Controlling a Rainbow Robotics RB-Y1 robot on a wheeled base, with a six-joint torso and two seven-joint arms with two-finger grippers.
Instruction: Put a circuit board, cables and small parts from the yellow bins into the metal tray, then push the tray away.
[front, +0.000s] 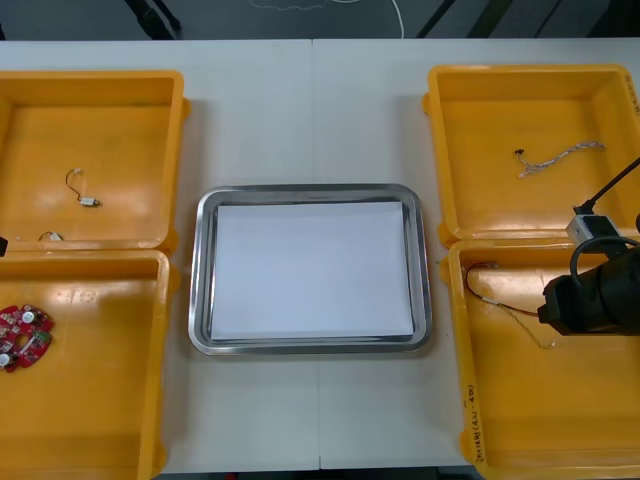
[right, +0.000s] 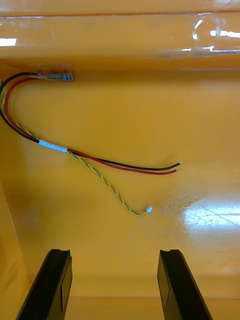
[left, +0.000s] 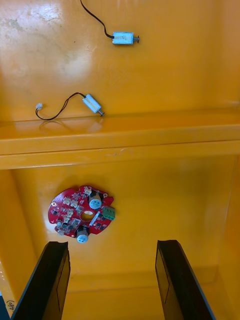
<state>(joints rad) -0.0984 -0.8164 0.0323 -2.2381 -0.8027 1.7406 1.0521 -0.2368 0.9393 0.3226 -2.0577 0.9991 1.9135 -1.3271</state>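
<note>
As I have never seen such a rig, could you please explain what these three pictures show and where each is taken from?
This is a two-armed robot at a table. The front view looks down from above: a metal tray, white inside, sits between four yellow bins. The other two come from wrist cameras; the black bars are each gripper's fingers. The left gripper hovers open over a red circuit board; the bin beyond holds two small metal parts. The right gripper hovers open over a red, black and yellow cable. A twisted cable lies in the far right bin. Nothing is held.
</note>
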